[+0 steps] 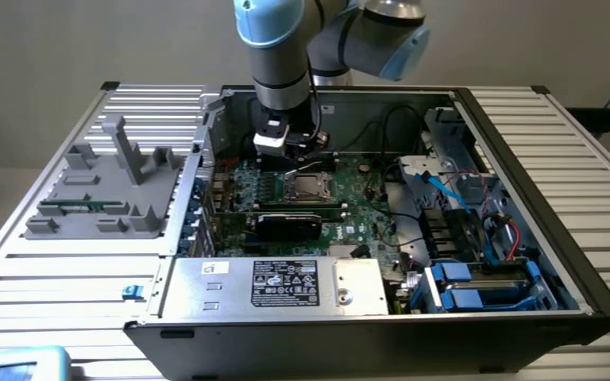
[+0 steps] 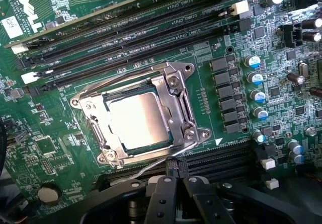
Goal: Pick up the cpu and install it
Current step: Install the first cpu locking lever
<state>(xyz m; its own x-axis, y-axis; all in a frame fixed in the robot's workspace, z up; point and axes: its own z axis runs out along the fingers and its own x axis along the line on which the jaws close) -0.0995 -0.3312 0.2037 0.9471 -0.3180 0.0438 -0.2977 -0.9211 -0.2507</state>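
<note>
CPU (image 2: 138,121): lies flat in the socket on the motherboard, silvery top up, inside the metal socket frame (image 2: 176,100).
Socket frame: sits around the chip, its thin wire lever (image 2: 151,167) running along the side nearest the gripper.
Gripper (image 2: 177,183): fingers pressed together, gripping nothing, tips just beside the socket's edge, near the wire lever.
Motherboard (image 2: 50,148): green, with black memory slots (image 2: 126,38) on both sides of the socket.
Computer case (image 1: 559,262): open on a slatted table (image 1: 61,278).
Grey tray (image 1: 98,190): on the table, at the exterior view's left of the case.
</note>
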